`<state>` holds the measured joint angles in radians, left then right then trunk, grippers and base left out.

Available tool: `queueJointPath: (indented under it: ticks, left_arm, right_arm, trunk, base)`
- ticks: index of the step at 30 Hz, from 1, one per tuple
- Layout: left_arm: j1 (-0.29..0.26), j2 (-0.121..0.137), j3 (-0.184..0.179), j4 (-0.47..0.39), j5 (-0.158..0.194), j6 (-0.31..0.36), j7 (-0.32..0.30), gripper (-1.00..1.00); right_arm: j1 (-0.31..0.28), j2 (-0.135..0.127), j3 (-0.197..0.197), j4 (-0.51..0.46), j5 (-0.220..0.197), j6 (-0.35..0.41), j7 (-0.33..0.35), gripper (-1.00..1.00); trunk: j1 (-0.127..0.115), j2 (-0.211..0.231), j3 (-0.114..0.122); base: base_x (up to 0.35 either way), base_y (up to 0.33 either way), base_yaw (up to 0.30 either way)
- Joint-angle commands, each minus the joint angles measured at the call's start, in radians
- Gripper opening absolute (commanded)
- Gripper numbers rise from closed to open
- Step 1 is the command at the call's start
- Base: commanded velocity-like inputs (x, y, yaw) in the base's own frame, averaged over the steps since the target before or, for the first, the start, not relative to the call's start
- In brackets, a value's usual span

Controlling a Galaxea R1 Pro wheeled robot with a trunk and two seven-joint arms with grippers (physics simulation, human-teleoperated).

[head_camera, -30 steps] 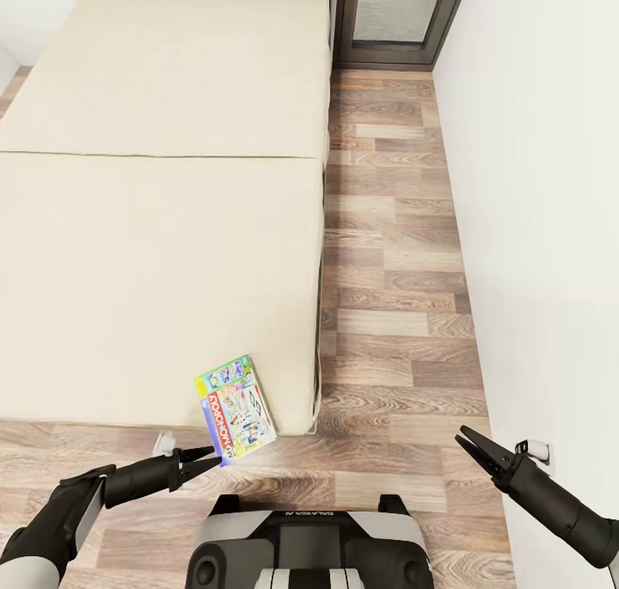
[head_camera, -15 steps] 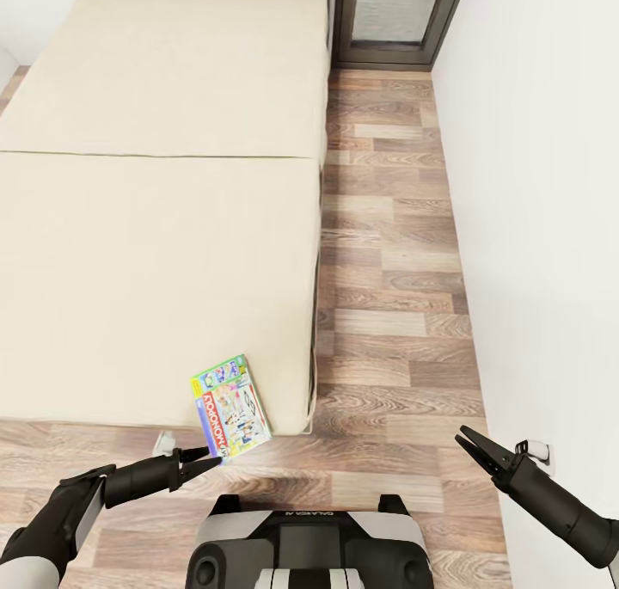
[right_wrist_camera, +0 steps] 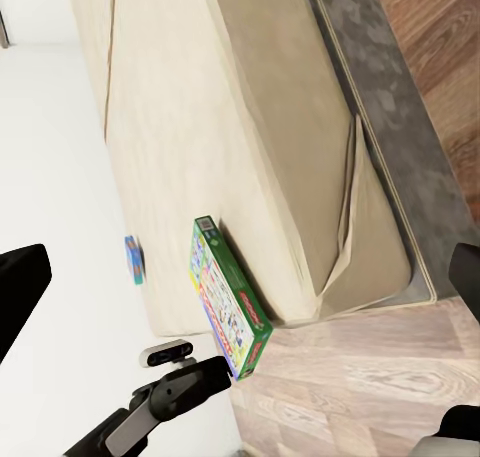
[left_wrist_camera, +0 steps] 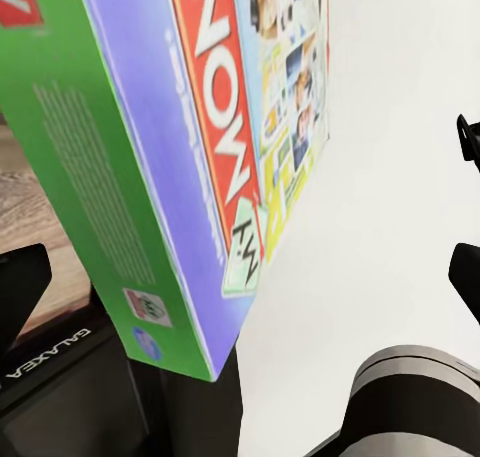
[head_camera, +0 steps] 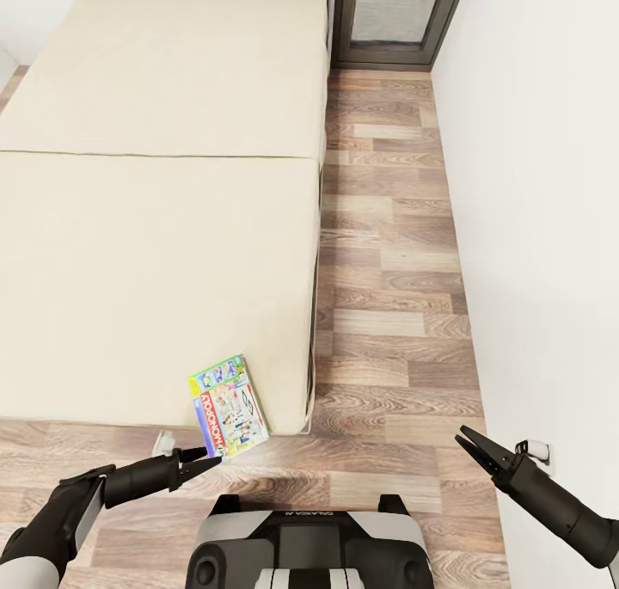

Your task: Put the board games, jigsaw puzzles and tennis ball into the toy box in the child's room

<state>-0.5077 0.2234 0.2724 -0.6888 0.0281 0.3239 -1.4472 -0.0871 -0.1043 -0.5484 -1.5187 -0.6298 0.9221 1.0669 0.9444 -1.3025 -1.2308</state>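
Reaching forward low over the floor, the left gripper (head_camera: 206, 462) sits at the near edge of the bed (head_camera: 155, 228), its dark fingers (head_camera: 196, 457) spread wide open with their tips right at the near corner of a board game (head_camera: 227, 404); whether they actually pinch the box cannot be told from the head view. The board game is a flat green box with a red MONOPOLY band, lying on the bed's near right corner and jutting past the mattress edge toward the robot. In the left wrist view the same box (left_wrist_camera: 190, 157) looms close, showing its green side and colourful lid. To the right of the bed runs a strip of wood floor (head_camera: 387, 254) up to a dark door frame (head_camera: 400, 17) at the far end. Farthest right, the right gripper (head_camera: 471, 447) hangs beside the white wall (head_camera: 542, 185), fingers slightly spread and holding nothing.
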Motion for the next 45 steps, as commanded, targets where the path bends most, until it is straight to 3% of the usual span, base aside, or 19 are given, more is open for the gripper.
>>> queueJointPath:
  ticks: [1, 45]
  left_arm:
    - [0.000, 0.000, 0.001, 0.000, 0.001, 0.011, -0.004, 1.00]
    - [0.000, -0.002, 0.002, 0.000, 0.006, -0.003, 0.007, 1.00]
  right_arm:
    - [0.000, 0.000, -0.001, 0.000, -0.001, 0.004, 0.002, 1.00]
    - [0.000, 0.000, -0.001, 0.000, -0.001, 0.004, 0.004, 1.00]
  trunk:
    - [0.000, 0.000, 0.000]
    - [0.000, 0.000, 0.000]
  base:
    - [0.000, -0.003, 0.000]
    - [0.000, 0.000, 0.000]
